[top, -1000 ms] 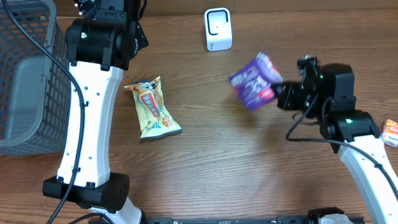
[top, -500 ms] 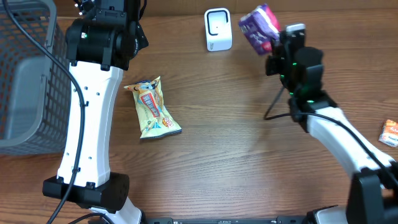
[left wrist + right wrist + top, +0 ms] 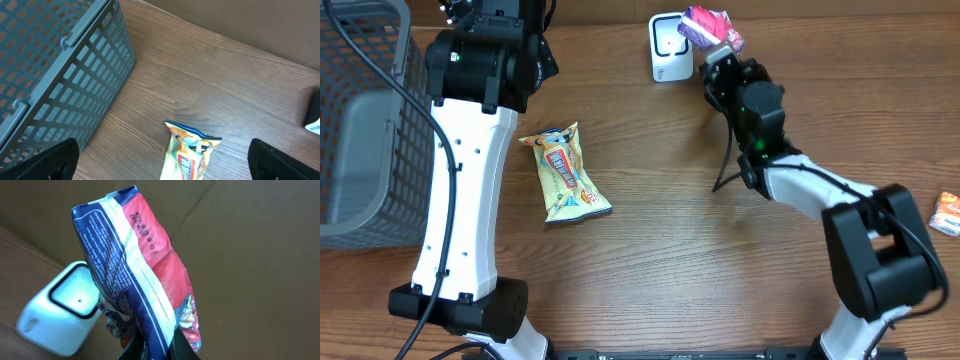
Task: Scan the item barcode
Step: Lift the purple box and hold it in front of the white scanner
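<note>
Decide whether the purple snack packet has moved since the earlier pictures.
Yes: the purple snack packet went left and up-frame to the white box-shaped scanner.

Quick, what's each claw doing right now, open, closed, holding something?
Left claw: open, holding nothing.
Right claw: closed on the snack bag, next to the scanner.

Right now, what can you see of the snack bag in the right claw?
The snack bag is a glossy, crinkled plastic pouch, blue-purple and red, with a white back seam and fine print. It is held off the table, pinched at one end by the right claw, close beside the white scanner.
</note>
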Robot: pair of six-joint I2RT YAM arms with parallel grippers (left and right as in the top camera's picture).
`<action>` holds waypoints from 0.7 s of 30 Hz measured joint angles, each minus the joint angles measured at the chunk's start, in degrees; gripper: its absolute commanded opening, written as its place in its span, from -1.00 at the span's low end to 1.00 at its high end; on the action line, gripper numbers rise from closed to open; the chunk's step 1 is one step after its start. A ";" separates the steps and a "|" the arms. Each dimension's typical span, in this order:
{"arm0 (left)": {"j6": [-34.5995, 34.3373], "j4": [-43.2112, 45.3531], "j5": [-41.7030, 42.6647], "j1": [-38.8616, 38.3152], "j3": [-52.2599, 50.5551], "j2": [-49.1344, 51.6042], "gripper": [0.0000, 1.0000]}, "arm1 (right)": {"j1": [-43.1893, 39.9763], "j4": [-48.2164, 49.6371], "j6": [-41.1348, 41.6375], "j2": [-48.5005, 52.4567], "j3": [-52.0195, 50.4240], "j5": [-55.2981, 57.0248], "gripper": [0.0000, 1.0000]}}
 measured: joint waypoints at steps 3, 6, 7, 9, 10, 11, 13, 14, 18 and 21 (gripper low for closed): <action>0.00 0.00 0.00 0.00 0.00 0.00 0.99 | 0.00 0.15 -3.89 3.41 4.83 0.04 -0.92; 0.00 0.02 0.00 0.00 -0.02 0.00 0.99 | 0.00 0.57 -7.26 6.86 9.75 0.07 -0.92; 0.00 0.00 0.00 0.00 -0.02 0.00 1.00 | 0.00 0.55 -8.96 8.24 11.43 0.07 -0.92; 0.00 0.00 0.00 0.00 -0.02 0.00 1.00 | 0.11 0.94 -11.76 10.10 13.09 0.04 -0.92; 0.00 0.02 0.00 0.00 -0.02 0.00 1.00 | 0.22 1.90 -13.97 11.28 13.57 0.04 -0.92; 0.00 0.00 0.00 0.00 -0.02 0.00 1.00 | 0.35 2.67 -15.45 12.09 13.64 0.09 -0.92; 0.02 0.02 -0.02 0.00 -0.02 0.00 1.00 | 0.87 4.55 -19.34 14.10 13.64 0.31 -0.92; 0.02 0.00 0.00 0.00 -0.02 0.00 1.00 | 1.29 5.60 -21.24 15.28 13.64 0.46 -0.92; 0.00 0.00 0.00 0.00 -0.02 0.00 1.00 | 3.41 9.40 -26.69 19.02 13.64 1.07 -0.92; 0.00 0.00 0.00 0.00 -0.02 0.00 1.00 | 5.01 11.10 -29.07 20.26 13.64 2.08 -0.92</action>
